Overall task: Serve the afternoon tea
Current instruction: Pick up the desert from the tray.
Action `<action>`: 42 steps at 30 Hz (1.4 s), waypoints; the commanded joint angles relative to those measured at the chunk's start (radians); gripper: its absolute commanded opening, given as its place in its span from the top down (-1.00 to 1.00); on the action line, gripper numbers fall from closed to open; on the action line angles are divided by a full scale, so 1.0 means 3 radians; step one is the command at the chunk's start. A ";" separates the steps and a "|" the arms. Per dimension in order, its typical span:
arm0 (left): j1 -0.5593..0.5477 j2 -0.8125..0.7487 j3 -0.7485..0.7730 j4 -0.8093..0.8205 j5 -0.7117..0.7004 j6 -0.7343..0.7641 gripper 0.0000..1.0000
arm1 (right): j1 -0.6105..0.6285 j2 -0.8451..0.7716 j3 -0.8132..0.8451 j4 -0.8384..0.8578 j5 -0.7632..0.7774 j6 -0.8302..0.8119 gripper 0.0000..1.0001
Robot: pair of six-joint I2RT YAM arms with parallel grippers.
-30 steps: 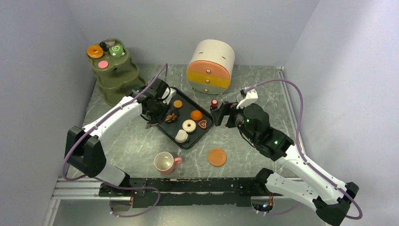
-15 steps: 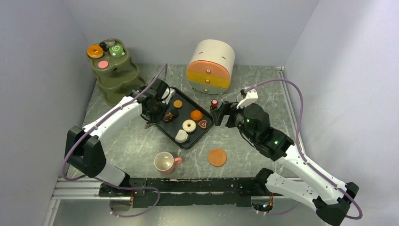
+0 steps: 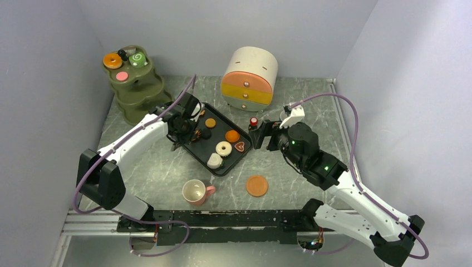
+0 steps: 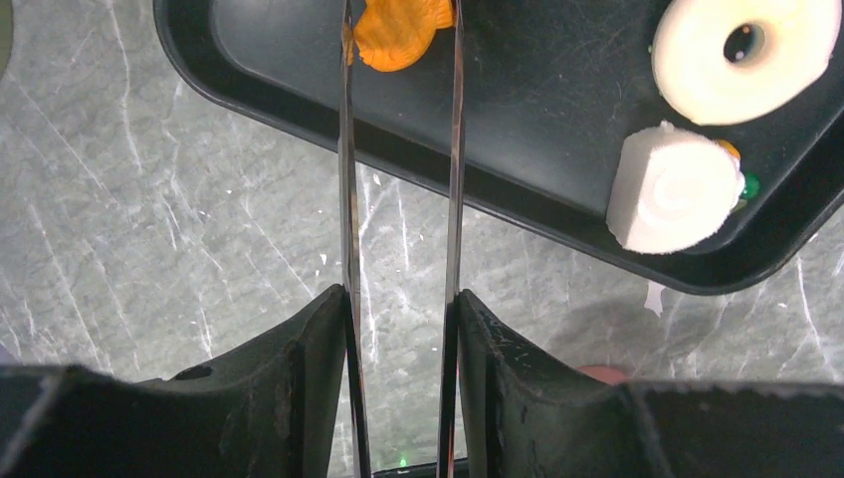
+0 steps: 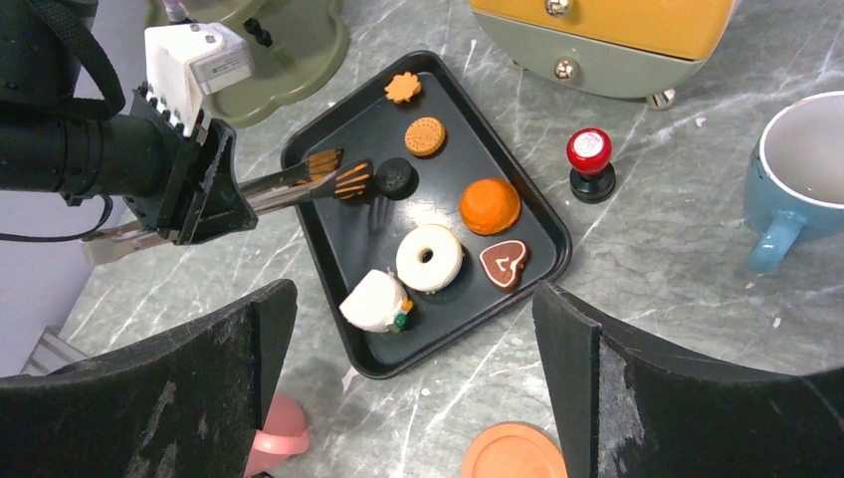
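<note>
Left gripper [image 5: 214, 194] pinched narrow on metal tongs [image 5: 299, 179]. Orange tong tips over black tray [image 5: 348, 239], just beside dark round cookie [image 5: 394, 175]. White doughnut [image 5: 429, 256], orange bun [image 5: 490, 205], heart cookie [image 5: 503, 263] on same tray. Right gripper [image 3: 259, 134] spread wide, nothing between fingers, beside tray. Blue cup [image 5: 806, 179] right of tray. Pink cup [image 3: 196, 192], orange saucer [image 3: 256, 186] on table near arm bases.

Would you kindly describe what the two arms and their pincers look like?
The left arm and right arm both have white links with black joints, and a mauve-grey cable loops along each. The left pincer and right pincer have broad black fingers. Small green lights glow on the right arm, and a white camera box sits by its wrist.
</note>
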 commanded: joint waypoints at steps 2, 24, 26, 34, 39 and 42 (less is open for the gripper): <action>0.0060 0.0088 0.0019 0.0232 -0.0103 -0.0101 0.04 | -0.0017 -0.0058 0.0019 0.0064 0.0011 0.0021 -0.85; 0.0082 0.0070 0.0076 0.0088 0.0141 0.0003 -0.05 | -0.0015 -0.0086 -0.0034 0.0092 0.0038 0.0004 -0.85; 0.0082 0.0112 0.0071 0.0107 0.0095 0.0003 -0.04 | -0.0015 -0.0084 -0.0023 0.0083 0.0037 0.0011 -0.85; 0.0082 0.0061 0.0098 0.0109 -0.0021 -0.0022 0.08 | -0.0018 -0.0092 -0.0031 0.0073 0.0044 0.0006 -0.85; 0.0087 -0.0032 0.0135 0.0105 -0.0191 -0.0066 0.15 | -0.0015 -0.0073 -0.0033 0.0097 0.0023 0.0012 -0.85; 0.0092 -0.0103 0.0137 0.0142 -0.0228 -0.0095 0.19 | -0.0016 -0.0076 -0.0036 0.0091 0.0025 0.0012 -0.85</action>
